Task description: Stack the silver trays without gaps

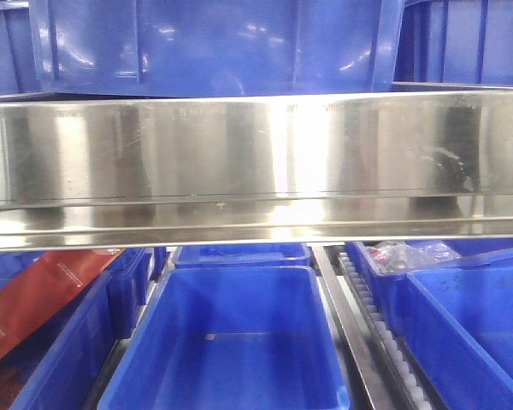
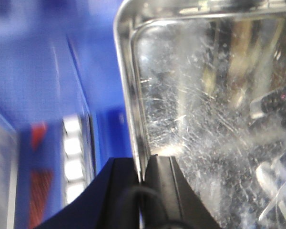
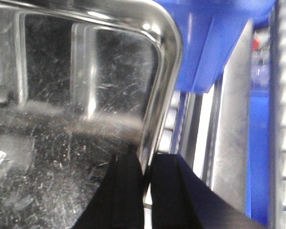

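Nearest to us, in the left wrist view, the left pincer (image 2: 144, 164) stands at the bottom edge. Its two black fingers (image 2: 121, 191) are clenched on the thin left rim of the silver tray (image 2: 205, 119): one finger is outside the rim and the other is inside, on the scratched floor. The tray goes up and to the right from this grip.

In the right wrist view the right pincer (image 3: 145, 164) does the same on the other side. It is clenched on the right rim of the silver tray (image 3: 62, 119), just below the rounded corner, and the tray lies up and to the left of it.

Beside the tray there is a blue bin (image 3: 214, 43), a steel strip and a row of white rollers (image 3: 283, 95).

In the front view a wide shiny steel band (image 1: 256, 162) crosses the whole picture and hides both pincers. We cannot tell if this band is the tray. Below it we see an open blue bin (image 1: 231, 342), a red packet (image 1: 43, 299) in a bin on the left, and a roller track (image 1: 385, 342) on the right.
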You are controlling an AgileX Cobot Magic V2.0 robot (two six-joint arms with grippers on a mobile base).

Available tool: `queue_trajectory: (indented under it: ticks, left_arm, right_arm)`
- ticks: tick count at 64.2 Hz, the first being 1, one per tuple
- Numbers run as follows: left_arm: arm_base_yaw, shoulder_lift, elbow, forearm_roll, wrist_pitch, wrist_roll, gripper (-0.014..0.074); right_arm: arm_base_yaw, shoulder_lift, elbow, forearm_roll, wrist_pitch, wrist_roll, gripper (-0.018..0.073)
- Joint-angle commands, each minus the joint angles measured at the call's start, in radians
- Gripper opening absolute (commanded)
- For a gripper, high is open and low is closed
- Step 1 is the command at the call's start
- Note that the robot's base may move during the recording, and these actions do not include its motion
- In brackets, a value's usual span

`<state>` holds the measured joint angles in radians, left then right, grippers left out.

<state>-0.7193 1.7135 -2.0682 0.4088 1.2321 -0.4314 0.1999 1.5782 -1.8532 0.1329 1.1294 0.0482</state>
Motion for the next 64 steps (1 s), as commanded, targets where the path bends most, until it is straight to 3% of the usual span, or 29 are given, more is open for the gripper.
queue_trajectory:
  ticks: [1,28,64]
  left_arm:
    - [-0.016,-0.037,-0.008,0.079,-0.038,0.003,-0.0008]
    - [-0.022,-0.041,-0.008,0.114,-0.202,0.003,-0.0008]
    - [-0.022,-0.04,-0.008,0.118,-0.204,0.003,-0.0008]
  right_arm:
    - [0.001,-0.054,-0.009,-0.027,-0.056,-0.03,-0.0069]
    - [0.001,-0.086,-0.009,-0.027,-0.176,-0.03,-0.0069]
    - [0.001,-0.086,-0.009,-0.027,-0.181,-0.03,-0.0069]
